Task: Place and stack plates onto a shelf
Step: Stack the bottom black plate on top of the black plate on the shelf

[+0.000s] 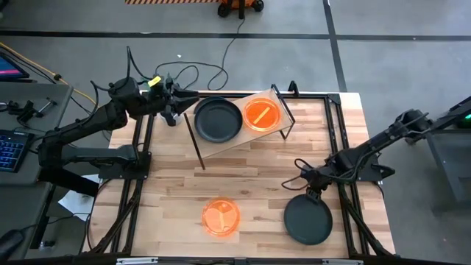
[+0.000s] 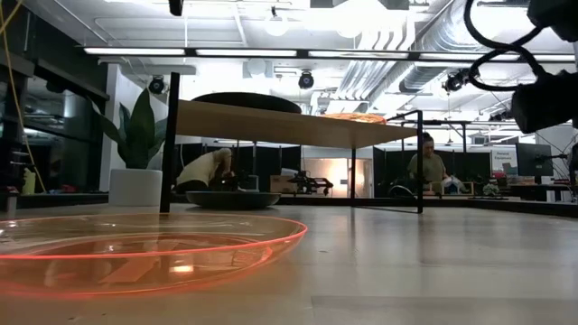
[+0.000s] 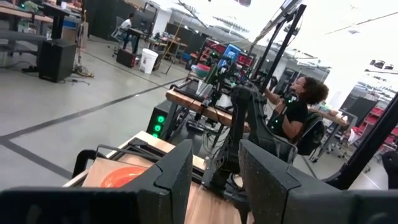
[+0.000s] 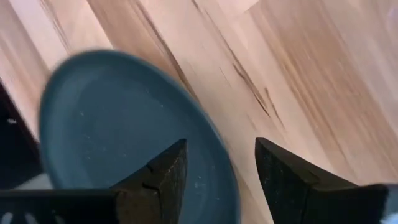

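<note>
Plates in four places, read from my left side across to my right. My left gripper (image 1: 182, 99) hangs at the far-left edge of the shelf (image 1: 228, 143), its jaws parted and holding nothing, well above the board. On that shelf rest a dark plate (image 1: 218, 119) and, just beside it to the right, an orange plate (image 1: 261, 115); the two sit side by side, not stacked. Nearer the front of the tabletop (image 1: 257, 177) lies a second orange plate (image 1: 221, 216), flat and alone, well apart from either arm. Farther right lies a second dark plate (image 4: 130, 130), also flat on the wood. My right gripper (image 4: 217, 168) hovers at the far rim of this plate; the right wrist view shows the jaws open with the rim passing between them, and I cannot tell whether a finger touches it yet.

Handling, as I judge it: the dark plate looks stiff, light and smooth, so it should neither bend nor sag but could slide out of a loose pinch. The only purchase is the raised rim, one finger over and one under. A thin edge grip means the plate will hang tilted, and the orange ones look likelier to crack if knocked against the shelf legs.
</note>
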You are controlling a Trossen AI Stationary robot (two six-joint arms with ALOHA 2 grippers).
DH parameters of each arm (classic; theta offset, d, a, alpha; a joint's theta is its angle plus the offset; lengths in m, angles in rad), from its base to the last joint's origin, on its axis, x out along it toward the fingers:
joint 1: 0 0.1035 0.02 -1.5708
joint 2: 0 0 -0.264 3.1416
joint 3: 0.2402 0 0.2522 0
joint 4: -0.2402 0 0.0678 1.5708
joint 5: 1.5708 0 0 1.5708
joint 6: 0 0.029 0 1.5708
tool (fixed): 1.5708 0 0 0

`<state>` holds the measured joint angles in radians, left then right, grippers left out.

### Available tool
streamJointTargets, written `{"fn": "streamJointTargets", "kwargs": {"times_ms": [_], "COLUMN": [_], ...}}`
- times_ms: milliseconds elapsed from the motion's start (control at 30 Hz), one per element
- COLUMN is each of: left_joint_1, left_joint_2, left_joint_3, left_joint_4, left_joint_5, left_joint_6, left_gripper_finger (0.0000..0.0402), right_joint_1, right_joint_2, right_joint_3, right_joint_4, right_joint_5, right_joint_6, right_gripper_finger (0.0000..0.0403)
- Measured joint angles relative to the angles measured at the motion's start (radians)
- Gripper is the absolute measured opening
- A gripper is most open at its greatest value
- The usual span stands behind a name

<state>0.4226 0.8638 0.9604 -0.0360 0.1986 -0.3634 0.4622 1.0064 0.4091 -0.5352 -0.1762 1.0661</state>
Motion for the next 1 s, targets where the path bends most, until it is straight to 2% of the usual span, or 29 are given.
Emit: {"fn": "streamJointTargets", "kwargs": {"times_ms": [433, 567, 733, 1000], "left_joint_1": [0.000, 0.000, 0.000, 0.000], "left_joint_2": [0.032, 0.040, 0.040, 0.039], "left_joint_3": [0.000, 0.000, 0.000, 0.000], "left_joint_4": [-0.001, -0.001, 0.000, 0.005], "left_joint_5": [0.000, 0.000, 0.000, 0.000], "left_joint_6": [0.000, 0.000, 0.019, 0.026], "left_gripper_finger": [0.0120, 0.0120, 0.0120, 0.0120], "right_joint_1": [0.031, 0.031, 0.022, -0.066], "right_joint_2": [0.172, 0.181, 0.179, 0.091], "right_joint_3": [0.005, 0.006, 0.005, -0.003], "right_joint_4": [0.038, 0.030, 0.010, 0.167], "right_joint_5": [0.009, 0.013, 0.011, -0.028], "right_joint_6": [-0.054, -0.030, 0.045, 0.061], "right_gripper_finger": [0.0161, 0.0117, 0.0016, 0.0003]}}
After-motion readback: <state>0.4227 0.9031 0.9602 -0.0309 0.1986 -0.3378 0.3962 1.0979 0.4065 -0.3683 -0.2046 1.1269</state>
